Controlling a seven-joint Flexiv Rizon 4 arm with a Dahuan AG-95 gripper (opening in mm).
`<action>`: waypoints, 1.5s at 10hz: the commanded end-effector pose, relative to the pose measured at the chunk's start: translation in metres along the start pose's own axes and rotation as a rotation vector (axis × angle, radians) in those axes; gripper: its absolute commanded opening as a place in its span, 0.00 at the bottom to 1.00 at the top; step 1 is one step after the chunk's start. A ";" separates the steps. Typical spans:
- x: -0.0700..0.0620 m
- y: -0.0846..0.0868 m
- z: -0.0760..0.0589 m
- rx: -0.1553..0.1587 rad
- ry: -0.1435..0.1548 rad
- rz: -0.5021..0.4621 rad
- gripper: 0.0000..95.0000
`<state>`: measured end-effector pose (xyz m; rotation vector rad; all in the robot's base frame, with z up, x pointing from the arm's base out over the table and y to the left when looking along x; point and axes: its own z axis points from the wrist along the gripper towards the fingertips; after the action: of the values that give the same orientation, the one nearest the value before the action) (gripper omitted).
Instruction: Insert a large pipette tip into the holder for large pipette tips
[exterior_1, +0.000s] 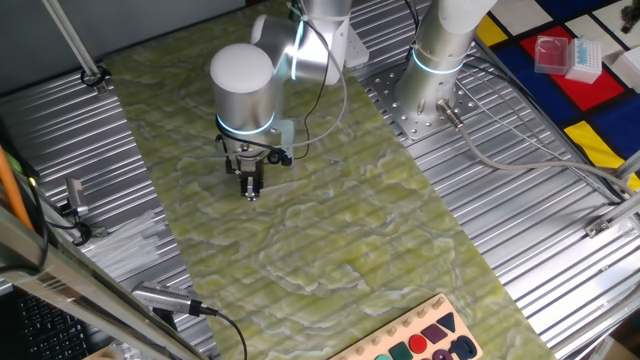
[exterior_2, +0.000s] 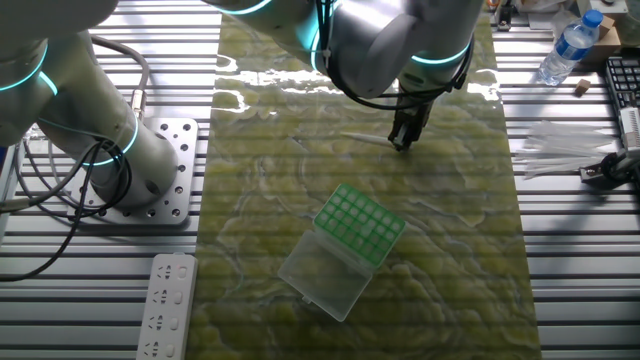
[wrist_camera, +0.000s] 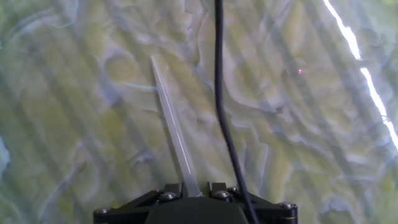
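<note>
The large pipette tip (wrist_camera: 174, 124) is a thin clear sliver. Its wide end sits between my fingers and its point runs away over the green mat. In the other fixed view it (exterior_2: 362, 138) lies nearly flat, pointing left from my gripper (exterior_2: 401, 143). My gripper (wrist_camera: 194, 188) is down at the mat and looks shut on the tip's wide end. It also shows in one fixed view (exterior_1: 250, 188). The holder for large pipette tips (exterior_2: 360, 225), green gridded top with its clear lid (exterior_2: 322, 275) folded open, stands nearer the front of the mat, apart from my gripper.
A black cable (wrist_camera: 221, 112) hangs beside the tip. A pile of clear plastic pieces (exterior_2: 560, 150) and a water bottle (exterior_2: 572, 45) lie right of the mat. A second arm's base (exterior_2: 150, 170) and a power strip (exterior_2: 170, 305) are on the left. A red box (exterior_1: 553, 52) sits far off.
</note>
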<state>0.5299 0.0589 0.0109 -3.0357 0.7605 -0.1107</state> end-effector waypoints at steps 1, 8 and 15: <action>0.000 0.000 0.000 0.004 0.005 0.003 0.00; 0.016 -0.005 -0.027 -0.040 -0.016 0.099 0.00; 0.033 -0.010 -0.087 -0.150 -0.009 0.347 0.00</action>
<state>0.5558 0.0548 0.0940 -2.9922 1.2433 -0.0236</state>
